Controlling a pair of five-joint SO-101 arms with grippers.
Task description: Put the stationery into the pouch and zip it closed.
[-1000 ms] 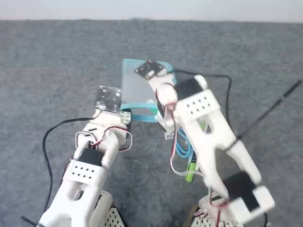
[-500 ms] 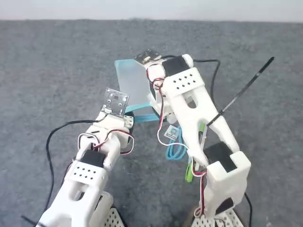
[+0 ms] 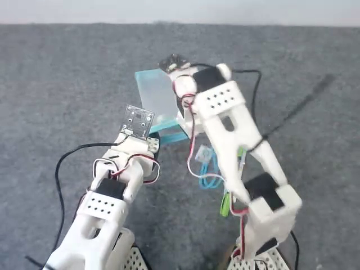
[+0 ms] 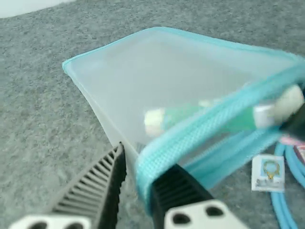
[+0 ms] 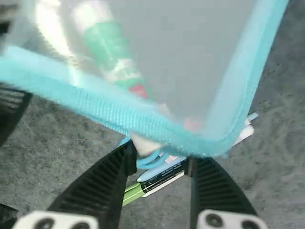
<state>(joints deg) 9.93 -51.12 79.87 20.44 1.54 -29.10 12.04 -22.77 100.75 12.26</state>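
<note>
A translucent pouch (image 3: 157, 95) with a teal zipper edge lies tilted at the middle of the grey mat. My left gripper (image 3: 151, 140) (image 4: 138, 162) is at its near corner, shut on the zipper edge. Seen from the left wrist, the pouch (image 4: 157, 81) holds a green and white pen (image 4: 190, 117). My right gripper (image 3: 181, 115) (image 5: 159, 160) stands at the pouch mouth (image 5: 190, 47), jaws apart. The pen (image 5: 102, 47) lies inside, its white end poking out between them. On the mat lie a blue cable (image 3: 209, 171) and a green marker (image 3: 226, 202).
A small white tag (image 4: 267, 171) lies by the blue cable (image 4: 288, 191). Black wires trail from both arms across the mat. The right arm spans the mat over the cable and marker. Grey mat (image 3: 67, 84) lies open to the left and beyond the pouch.
The right arm has moved slightly farther out over the pouch. The pouch has shifted slightly left. The left arm has stayed almost still.
</note>
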